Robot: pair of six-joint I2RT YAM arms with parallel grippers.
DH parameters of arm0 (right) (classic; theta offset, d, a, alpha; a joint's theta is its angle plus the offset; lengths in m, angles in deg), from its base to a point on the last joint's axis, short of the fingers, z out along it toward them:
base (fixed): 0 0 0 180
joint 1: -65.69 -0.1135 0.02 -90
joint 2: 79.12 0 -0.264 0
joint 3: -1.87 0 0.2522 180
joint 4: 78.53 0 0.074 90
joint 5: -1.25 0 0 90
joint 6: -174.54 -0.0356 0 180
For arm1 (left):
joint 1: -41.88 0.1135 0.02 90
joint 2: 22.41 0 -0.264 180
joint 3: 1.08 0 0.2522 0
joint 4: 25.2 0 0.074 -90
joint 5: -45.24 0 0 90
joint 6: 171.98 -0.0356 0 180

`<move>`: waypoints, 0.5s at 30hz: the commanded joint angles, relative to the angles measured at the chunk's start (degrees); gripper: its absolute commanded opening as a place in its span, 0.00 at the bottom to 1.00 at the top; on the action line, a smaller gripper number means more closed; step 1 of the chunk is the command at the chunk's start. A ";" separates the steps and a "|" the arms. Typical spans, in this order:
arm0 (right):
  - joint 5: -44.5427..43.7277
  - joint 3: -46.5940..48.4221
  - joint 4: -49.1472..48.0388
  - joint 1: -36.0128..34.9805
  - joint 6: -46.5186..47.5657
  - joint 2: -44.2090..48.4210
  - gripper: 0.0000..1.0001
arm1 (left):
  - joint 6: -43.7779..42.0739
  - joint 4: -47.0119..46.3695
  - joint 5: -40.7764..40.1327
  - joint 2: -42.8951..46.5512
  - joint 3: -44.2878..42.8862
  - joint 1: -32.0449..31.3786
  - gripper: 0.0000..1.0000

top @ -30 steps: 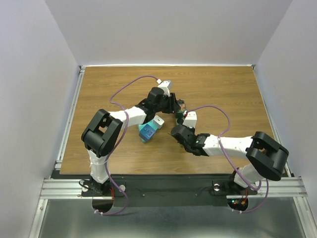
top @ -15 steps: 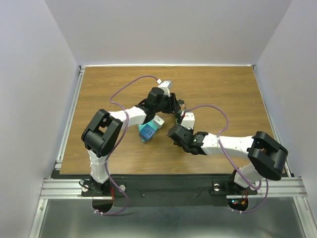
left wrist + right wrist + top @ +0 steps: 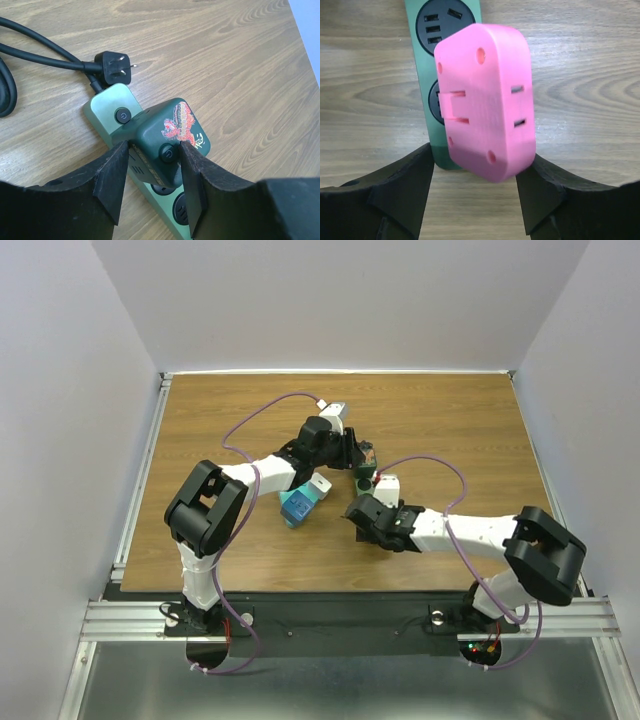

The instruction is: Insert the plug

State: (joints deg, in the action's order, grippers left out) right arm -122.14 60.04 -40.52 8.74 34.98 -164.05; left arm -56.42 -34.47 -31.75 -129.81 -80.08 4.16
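Observation:
A pink plug point(image 3: 487, 95) sits tilted on a socket of the green power strip point(image 3: 420, 60). My right gripper point(image 3: 479, 172) stands open around its near end: the left finger is clear of it and the right finger is at its edge. In the left wrist view, my left gripper point(image 3: 155, 152) is shut on a dark green adapter point(image 3: 172, 127) seated on the same strip point(image 3: 107, 102). From above, both grippers meet at the strip point(image 3: 364, 480) in mid-table, the left gripper point(image 3: 355, 455) behind it and the right gripper point(image 3: 365, 502) in front.
A black three-pin plug point(image 3: 116, 70) with a thick black cord lies on the wood just beyond the strip's switch end. A teal and white block point(image 3: 300, 502) lies under the left forearm. Purple cables arch over both arms.
My right gripper's jaws have opened off the pink plug, which stays on the strip. The left gripper has kept its hold and place.

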 commanded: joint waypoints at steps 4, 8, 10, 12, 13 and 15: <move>-2.56 0.95 4.49 0.26 4.38 9.23 0.70 | -1.83 5.45 -0.18 0.61 1.16 -0.87 0.55; -3.52 0.34 3.96 0.43 6.05 15.04 0.73 | -1.66 5.45 -0.10 0.61 1.07 -0.87 0.55; -4.05 0.07 4.05 0.87 6.49 16.54 0.75 | -1.57 5.54 -0.18 0.69 1.07 -0.87 0.55; -2.92 -0.37 3.96 1.93 7.19 17.95 0.77 | -1.65 5.71 -0.18 0.96 1.16 -0.87 0.55; -2.65 -0.37 3.79 2.19 7.37 18.13 0.77 | -1.74 5.71 -0.18 1.13 1.16 -0.87 0.55; -2.39 0.24 3.52 2.80 9.13 18.04 0.77 | -1.92 6.32 -0.53 1.22 1.16 -0.87 0.55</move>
State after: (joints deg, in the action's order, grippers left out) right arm -123.60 60.01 -36.91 10.27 41.16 -146.63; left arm -56.42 -34.25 -31.96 -129.63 -80.08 4.10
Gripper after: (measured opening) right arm 0.766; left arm 0.550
